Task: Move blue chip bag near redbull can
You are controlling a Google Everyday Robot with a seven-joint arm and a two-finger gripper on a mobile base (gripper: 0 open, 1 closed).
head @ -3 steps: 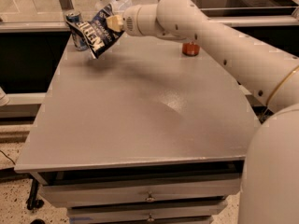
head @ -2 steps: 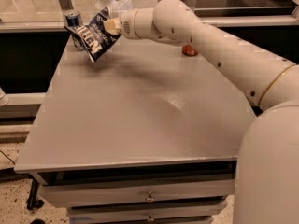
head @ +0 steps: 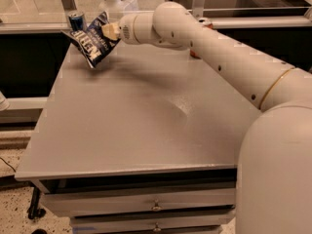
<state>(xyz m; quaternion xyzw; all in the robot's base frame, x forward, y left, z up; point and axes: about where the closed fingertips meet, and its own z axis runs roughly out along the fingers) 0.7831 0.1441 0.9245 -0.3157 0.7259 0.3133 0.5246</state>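
Since a second ago I see the arm (head: pixel 219 52) has carried the blue chip bag (head: pixel 91 47) lower and a touch leftward at the far left corner of the worktop (head: pixel 136 126), so it now is closer to the surface than before. My gripper (head: pixel 110 31) sits at that far left corner, at the bag's upper right edge; its fingers are opening to let go of the crinkled foil and the bag is tilted below and to the left of them, white lettering facing me. The bag's lower tip is right down at the worktop, though I cannot tell whether it touches. The redbull can (head: pixel 76 21) stands upright at the back left edge, just behind the bag's upper left corner, and from this view the bag overlaps the can's lower part. A sliver of a red object (head: pixel 194 54) peeks out under the arm near the back edge, well apart from the bag. Below the worktop's front lip I see drawers (head: pixel 156 207) with small knobs.
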